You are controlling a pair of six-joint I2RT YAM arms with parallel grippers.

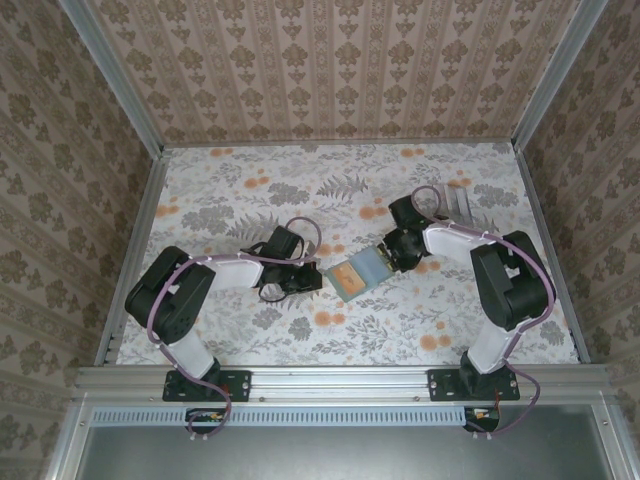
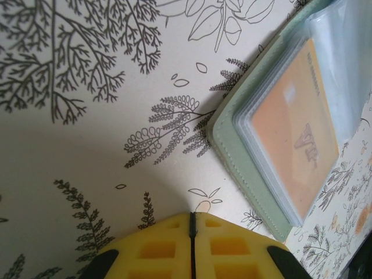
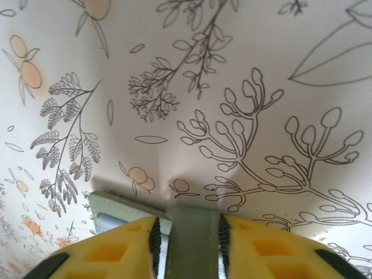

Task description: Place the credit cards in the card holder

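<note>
The card holder [image 1: 372,264] lies open at the table's middle, grey-green outside and pale blue inside. An orange card [image 1: 350,277] sits in its left half, under a clear slot. In the left wrist view the holder [image 2: 238,157] and its orange card [image 2: 293,145] lie to the right of my left gripper [image 2: 193,216], which is shut, empty and apart from the holder's edge. My right gripper [image 3: 189,224] is part open around a grey-green flap of the holder [image 3: 195,244] at its right side. Silver-grey credit cards [image 1: 462,203] lie fanned at the back right.
The table has a floral-print cover [image 1: 300,190], with patterned walls on three sides. A metal rail [image 1: 340,378] runs along the near edge by the arm bases. My left gripper [image 1: 306,281] and right gripper [image 1: 388,254] flank the holder.
</note>
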